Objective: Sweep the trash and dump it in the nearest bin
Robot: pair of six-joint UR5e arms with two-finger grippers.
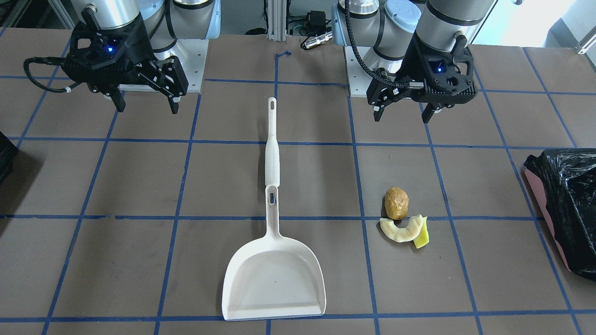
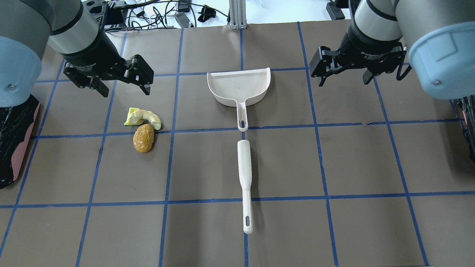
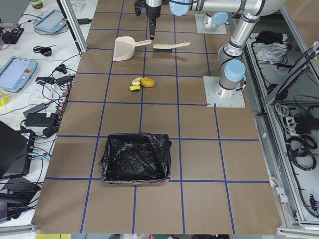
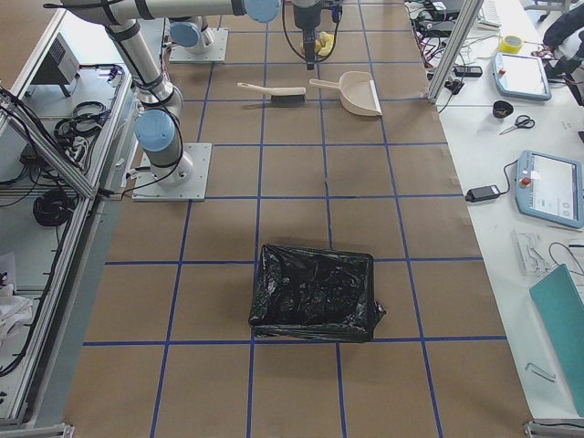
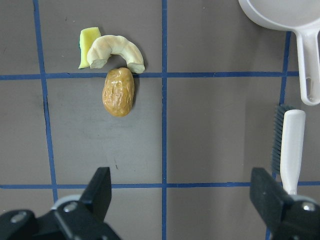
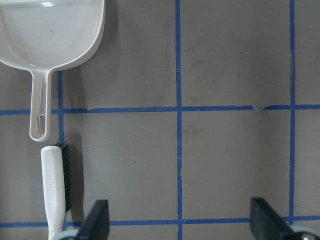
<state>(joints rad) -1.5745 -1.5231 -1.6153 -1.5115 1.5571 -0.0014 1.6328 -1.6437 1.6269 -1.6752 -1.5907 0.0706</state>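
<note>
Fingers [image 2: 144,76] open and empty, the left gripper [image 2: 124,89] and right gripper [image 2: 343,81] are hovering at the dustpan's [image 2: 239,85] nine and three o'clock overhead, seemingly poised to take it and the brush [image 2: 245,163].

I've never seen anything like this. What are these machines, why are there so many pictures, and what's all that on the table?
These are two robot arms at a table, each ending in a two-finger gripper. All six pictures show one moment: one camera faces the robot, one looks over its shoulders, one stands at each table end, one sits on each wrist. The left gripper and right gripper are open and hold nothing. On the table lie a white dustpan, a white brush in line with its handle, and three food scraps close together: a brown lump, a pale peel, a yellow wedge. A bin lined with a black bag stands toward the robot's left end; a second bin stands toward the other.
</note>
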